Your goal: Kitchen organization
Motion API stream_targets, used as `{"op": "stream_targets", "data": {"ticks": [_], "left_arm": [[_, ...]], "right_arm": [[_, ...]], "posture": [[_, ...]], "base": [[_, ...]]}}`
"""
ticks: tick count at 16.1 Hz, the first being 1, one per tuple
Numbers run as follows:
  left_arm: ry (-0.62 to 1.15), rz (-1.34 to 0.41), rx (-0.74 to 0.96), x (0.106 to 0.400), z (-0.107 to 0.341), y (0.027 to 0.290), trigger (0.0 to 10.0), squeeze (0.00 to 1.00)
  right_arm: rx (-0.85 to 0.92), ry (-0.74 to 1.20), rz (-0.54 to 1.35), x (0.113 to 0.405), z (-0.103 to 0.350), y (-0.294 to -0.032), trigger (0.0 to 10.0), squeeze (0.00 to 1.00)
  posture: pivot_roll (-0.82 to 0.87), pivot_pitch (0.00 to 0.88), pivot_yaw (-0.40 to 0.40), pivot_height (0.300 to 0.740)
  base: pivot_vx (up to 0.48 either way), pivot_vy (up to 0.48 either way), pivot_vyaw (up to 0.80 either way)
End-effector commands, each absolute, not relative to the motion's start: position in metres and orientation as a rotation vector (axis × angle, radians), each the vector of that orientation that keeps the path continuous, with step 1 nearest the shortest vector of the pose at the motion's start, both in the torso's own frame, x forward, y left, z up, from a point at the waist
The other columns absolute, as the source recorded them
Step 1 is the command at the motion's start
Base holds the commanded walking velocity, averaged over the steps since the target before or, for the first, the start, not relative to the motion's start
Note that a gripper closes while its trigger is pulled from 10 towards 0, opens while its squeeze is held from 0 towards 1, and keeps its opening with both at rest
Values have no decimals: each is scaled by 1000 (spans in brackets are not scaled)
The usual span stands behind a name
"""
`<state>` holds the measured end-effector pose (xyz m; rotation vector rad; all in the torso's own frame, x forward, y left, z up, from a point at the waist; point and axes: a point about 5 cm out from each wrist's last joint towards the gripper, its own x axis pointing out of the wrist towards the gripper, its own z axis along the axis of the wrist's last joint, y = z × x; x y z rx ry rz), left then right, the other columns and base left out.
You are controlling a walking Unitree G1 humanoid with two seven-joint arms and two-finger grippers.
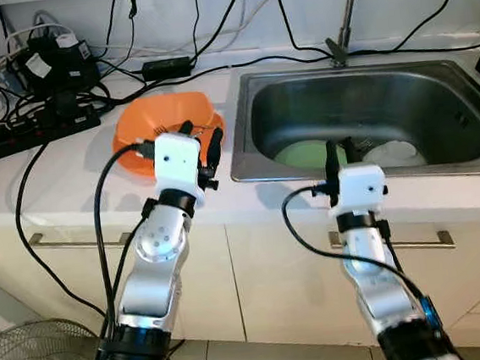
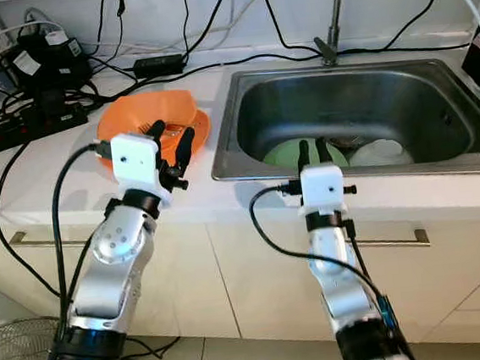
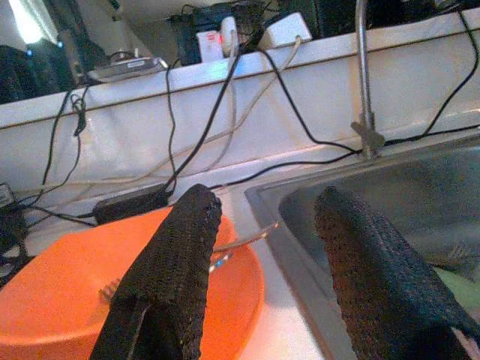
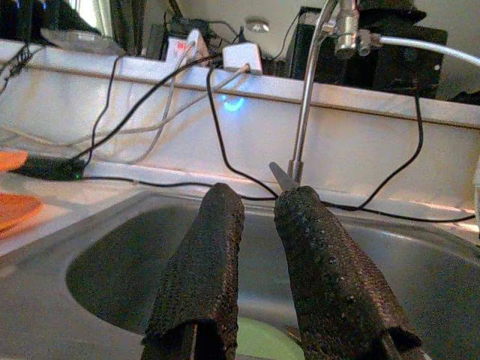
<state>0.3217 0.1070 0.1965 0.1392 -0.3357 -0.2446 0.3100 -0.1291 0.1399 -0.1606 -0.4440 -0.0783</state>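
Both my arms rise from the bottom of the frame, elbows bent, forearms angled up toward the worktop (image 1: 71, 192) edge. My left jaws (image 1: 203, 146) sit left of centre, just over the near rim of the orange bowl (image 1: 153, 120); the fingers stand well apart and hold nothing. My right jaws (image 1: 338, 152) sit right of centre at the front lip of the sink (image 1: 367, 91), pointing in over the basin; the fingers have a narrow gap between them and grip nothing.

Past my left fingers the orange bowl rests on an orange plate (image 3: 240, 285), with a fork (image 3: 225, 247) lying in it, its handle reaching toward the sink. Down in the basin, beyond my right fingers, lie a green plate (image 1: 301, 155) and a white dish (image 1: 395, 153), side by side.

Farther back the tap (image 1: 347, 8) stands at the upper right behind the sink. At the upper left, a black power strip (image 1: 35, 132) and tangled cables (image 1: 167, 42) spread along the wall.
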Motion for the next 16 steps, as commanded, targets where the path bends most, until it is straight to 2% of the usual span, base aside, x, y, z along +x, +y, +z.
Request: {"op": "stream_targets", "data": {"ticks": [1, 6, 9, 16], "left_arm": [[-329, -221, 142, 322, 192, 110, 10000, 0], [-349, -140, 198, 324, 191, 123, 10000, 0], [-346, -117, 399, 330, 192, 132, 10000, 0], [-299, -137, 539, 338, 182, 133, 10000, 0]], "right_arm": [[-151, -460, -66, 307, 141, -126, 10000, 0], [-155, -443, -59, 308, 138, -125, 10000, 0], [-151, -417, -37, 309, 134, -120, 10000, 0], [-135, -391, -31, 313, 129, -115, 10000, 0]], "posture": [[58, 35, 70, 740], [63, 34, 70, 740], [63, 26, 75, 740], [66, 3, 77, 740]], "base": [[0, 0, 0], [0, 0, 0], [0, 0, 0], [0, 0, 0]]}}
